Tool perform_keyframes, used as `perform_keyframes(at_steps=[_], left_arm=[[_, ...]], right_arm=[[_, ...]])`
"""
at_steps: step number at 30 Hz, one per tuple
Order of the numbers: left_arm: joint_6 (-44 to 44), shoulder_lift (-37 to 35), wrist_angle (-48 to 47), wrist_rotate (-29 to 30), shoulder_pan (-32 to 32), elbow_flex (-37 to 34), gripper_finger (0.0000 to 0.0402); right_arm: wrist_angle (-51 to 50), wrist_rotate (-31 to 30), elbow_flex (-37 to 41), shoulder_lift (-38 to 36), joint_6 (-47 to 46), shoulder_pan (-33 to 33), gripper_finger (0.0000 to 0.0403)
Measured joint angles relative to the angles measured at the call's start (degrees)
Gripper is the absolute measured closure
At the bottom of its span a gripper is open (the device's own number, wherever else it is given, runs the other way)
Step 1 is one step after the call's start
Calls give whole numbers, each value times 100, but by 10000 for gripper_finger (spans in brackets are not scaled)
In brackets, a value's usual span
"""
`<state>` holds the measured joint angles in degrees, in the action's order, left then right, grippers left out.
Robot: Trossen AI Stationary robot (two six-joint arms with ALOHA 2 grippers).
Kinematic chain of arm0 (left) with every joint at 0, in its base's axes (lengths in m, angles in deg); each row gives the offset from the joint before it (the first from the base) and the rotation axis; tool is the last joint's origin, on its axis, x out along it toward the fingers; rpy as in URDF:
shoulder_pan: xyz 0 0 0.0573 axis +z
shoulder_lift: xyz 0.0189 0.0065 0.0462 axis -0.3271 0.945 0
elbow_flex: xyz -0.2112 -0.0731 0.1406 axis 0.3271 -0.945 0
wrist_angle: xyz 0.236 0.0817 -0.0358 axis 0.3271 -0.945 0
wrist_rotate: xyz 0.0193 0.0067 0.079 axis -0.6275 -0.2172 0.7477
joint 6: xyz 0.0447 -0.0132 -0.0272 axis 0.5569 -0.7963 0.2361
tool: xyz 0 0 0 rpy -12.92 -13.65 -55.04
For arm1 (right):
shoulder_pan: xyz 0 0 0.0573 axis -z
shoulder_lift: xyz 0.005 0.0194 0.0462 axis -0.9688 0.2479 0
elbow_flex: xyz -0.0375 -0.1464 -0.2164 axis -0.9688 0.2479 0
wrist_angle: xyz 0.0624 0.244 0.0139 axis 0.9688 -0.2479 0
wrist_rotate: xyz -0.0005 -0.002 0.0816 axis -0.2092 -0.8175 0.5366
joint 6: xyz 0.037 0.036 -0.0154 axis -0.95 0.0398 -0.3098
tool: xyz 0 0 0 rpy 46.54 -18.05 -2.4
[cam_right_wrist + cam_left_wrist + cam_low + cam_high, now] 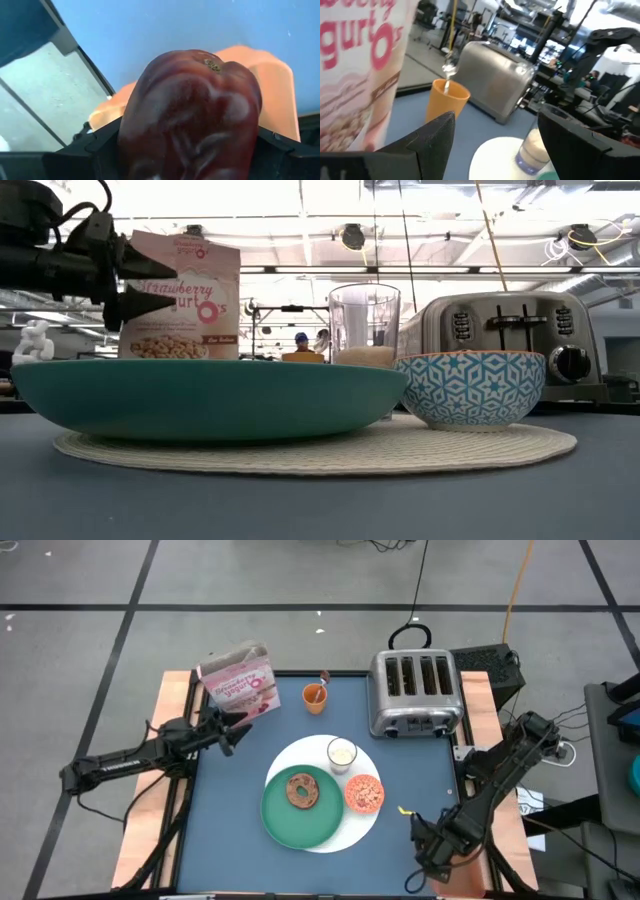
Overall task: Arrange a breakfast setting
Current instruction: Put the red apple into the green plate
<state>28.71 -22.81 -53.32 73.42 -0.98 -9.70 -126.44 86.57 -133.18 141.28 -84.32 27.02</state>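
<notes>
Breakfast setting pieces sit mid-table: white disc (300, 755) under the green plate (275, 815) with its bagel (302, 791), patterned bowl (364, 794), milky glass (342, 752). My right gripper (432, 852), near the table's right edge, is clamped around the dark red fruit (192, 115). My left gripper (228, 729) hangs parted and empty beside the cereal box (240, 680). That smooth, round fruit could slip loose and roll.

Two black jointed arms (130, 762), seemingly trailing thin dark cables.
</notes>
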Motion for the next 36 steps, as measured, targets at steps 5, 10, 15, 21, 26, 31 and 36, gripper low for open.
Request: perform_keyframes(at_steps=[5,10,15,21,26,31,36], left_arm=[[92,0,56,-4,-236,2,114],[94,0,56,-4,-486,2,114],[96,0,56,-4,-636,0,114],[96,0,56,0,-783,2,114],[99,0,55,12,-868,2,114],[133,0,56,25,-941,2,114],[133,2,56,27,-1006,4,114]], right_arm=[[236,0,0,0,173,222,117],[470,0,0,0,286,429,117],[735,0,0,2,432,642,117],[1154,0,0,2,750,947,117],[1424,0,0,2,1036,1191,117],[1573,0,-2,2,1283,1404,117],[1791,0,-2,2,1444,1598,117]])
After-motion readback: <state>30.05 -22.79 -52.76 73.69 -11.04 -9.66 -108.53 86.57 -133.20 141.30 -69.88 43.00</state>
